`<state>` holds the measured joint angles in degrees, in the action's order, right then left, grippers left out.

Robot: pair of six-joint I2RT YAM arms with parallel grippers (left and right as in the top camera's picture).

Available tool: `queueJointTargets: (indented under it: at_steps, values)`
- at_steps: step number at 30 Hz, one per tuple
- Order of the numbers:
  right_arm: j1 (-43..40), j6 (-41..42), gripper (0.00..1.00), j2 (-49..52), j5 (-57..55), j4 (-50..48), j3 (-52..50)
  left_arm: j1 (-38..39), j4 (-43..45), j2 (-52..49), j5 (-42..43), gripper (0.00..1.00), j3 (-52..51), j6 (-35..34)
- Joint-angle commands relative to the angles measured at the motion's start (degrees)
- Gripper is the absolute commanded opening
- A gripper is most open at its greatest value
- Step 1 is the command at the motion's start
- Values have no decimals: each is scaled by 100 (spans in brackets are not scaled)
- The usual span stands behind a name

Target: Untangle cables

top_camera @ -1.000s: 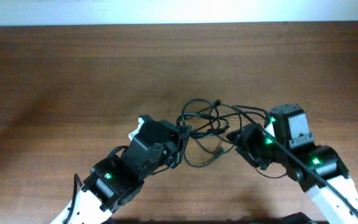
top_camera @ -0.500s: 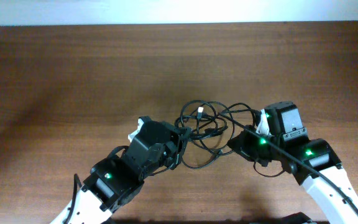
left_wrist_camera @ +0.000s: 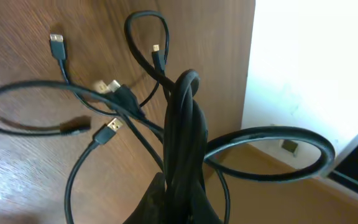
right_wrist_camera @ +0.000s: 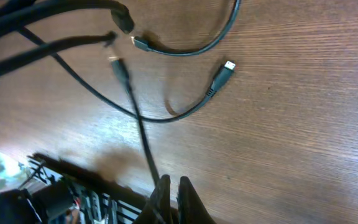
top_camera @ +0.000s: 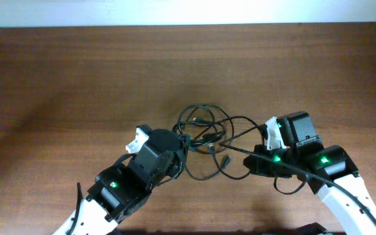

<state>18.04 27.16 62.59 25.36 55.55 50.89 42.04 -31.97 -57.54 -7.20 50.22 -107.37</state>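
Black thin flexible cables (top_camera: 204,130) lie tangled at the middle of the brown wooden bench (top_camera: 77,78), left jaws clenched on a bundle of strands, right jaws pinching one strand: best drawn apart slowly and low, minding plug ends snagging loops.

A brown, wood-grained surface (top_camera: 77,78) fills the overhead view. A white strip (top_camera: 188,12) runs along its far edge. In the left wrist view a white wall (left_wrist_camera: 316,62) stands past the surface's edge, with a small pale plate (left_wrist_camera: 287,145) low on it.
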Motion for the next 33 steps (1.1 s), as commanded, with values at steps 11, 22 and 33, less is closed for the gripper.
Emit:
queueJointTargets:
  at_steps: [11, 22, 33]
  values:
    - [22, -291, 85, 4, -203, 24, 79, -17, 457, 28, -111, 0, 57, 3683]
    - [22, -295, 85, -378, -203, -46, 83, -17, 922, 28, 1464, 0, 57, 9569]
    - [22, -295, 85, -1729, -219, -44, 83, -17, 1259, 28, 3475, 0, 57, 10605]
